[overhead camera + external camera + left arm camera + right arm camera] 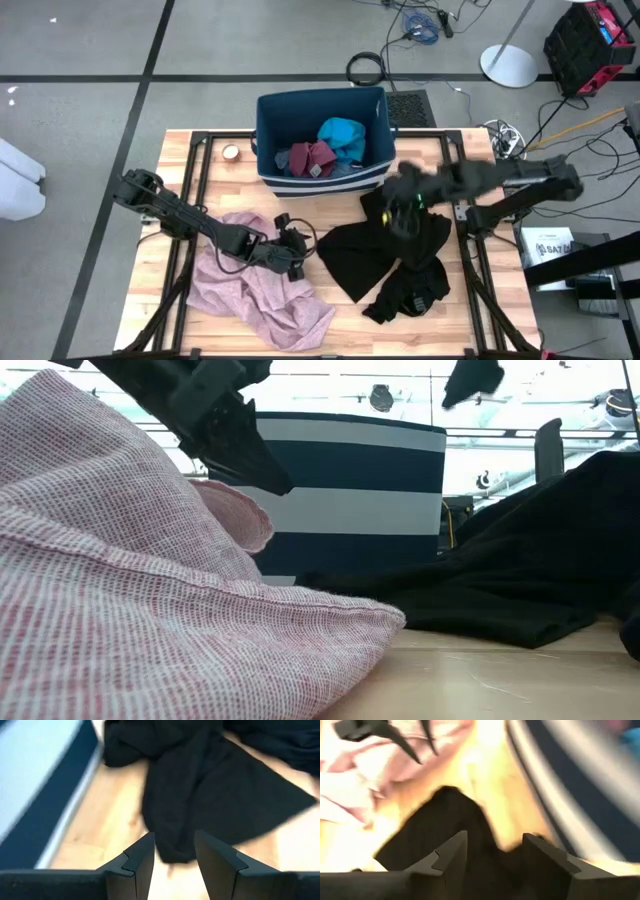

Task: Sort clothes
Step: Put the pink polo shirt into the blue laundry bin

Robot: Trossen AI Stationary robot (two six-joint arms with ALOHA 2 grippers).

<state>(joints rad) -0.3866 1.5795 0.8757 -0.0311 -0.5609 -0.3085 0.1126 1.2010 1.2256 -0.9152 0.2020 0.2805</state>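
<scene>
the left gripper (300, 247) hovered low over the middle of the worktop (180, 180), its fingers (141, 860) parted and holding nothing, pointed toward a black garment (362, 255) spread flat between the centre and the right edge. the right gripper (402, 200) hung above that garment's upper end, near the bin's front right corner; its jaws stood apart with no cloth caught between them. a large pale pink garment (262, 295) lay bunched at the front left of the worktop, beneath the left arm. a second heap of black cloth (408, 292) sat near the front edge. the dark blue bin (268, 135) at the back edge held teal (343, 136), maroon (316, 156) and grey-blue (284, 160) pieces.
</scene>
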